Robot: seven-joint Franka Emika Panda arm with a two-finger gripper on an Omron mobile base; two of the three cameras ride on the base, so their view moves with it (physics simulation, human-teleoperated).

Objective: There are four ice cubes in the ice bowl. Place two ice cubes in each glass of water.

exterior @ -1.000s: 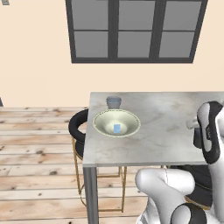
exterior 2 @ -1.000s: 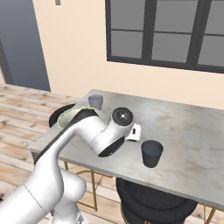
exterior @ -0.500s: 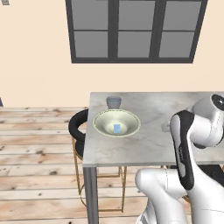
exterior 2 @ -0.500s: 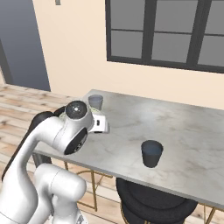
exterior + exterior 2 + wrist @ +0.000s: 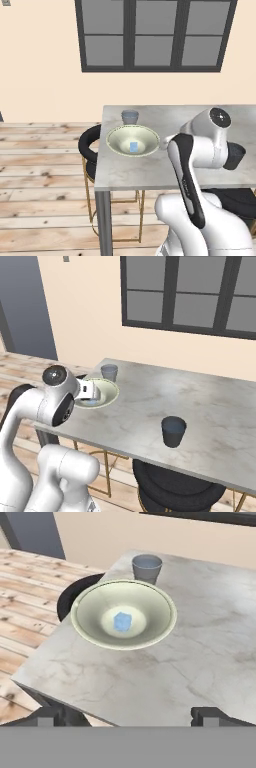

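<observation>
The ice bowl point(image 5: 82, 624) sits near the table's left end, wide and cream-green, with one pale blue ice cube point(image 5: 122, 621) at its bottom. The same ice cube point(image 5: 134, 146) lies in the ice bowl point(image 5: 117, 145) in the left base view. One glass of water point(image 5: 147, 568) stands just behind the bowl. The other glass of water point(image 5: 173, 431) stands apart, toward the table's front middle. My gripper point(image 5: 129, 718) is open and empty. It hovers above the table short of the bowl, and its hand partly covers the ice bowl point(image 5: 107, 396) in the right base view.
A black round stool point(image 5: 89, 145) stands at the table's left end, below the bowl's side. Another black stool point(image 5: 175, 491) is under the front edge. The marble table point(image 5: 210, 406) stretches far to the right. A dark window fills the wall behind.
My arm has swung from the right part of the table leftward, and the hand has come up to the ice bowl. Bowl and glasses have stayed put.
</observation>
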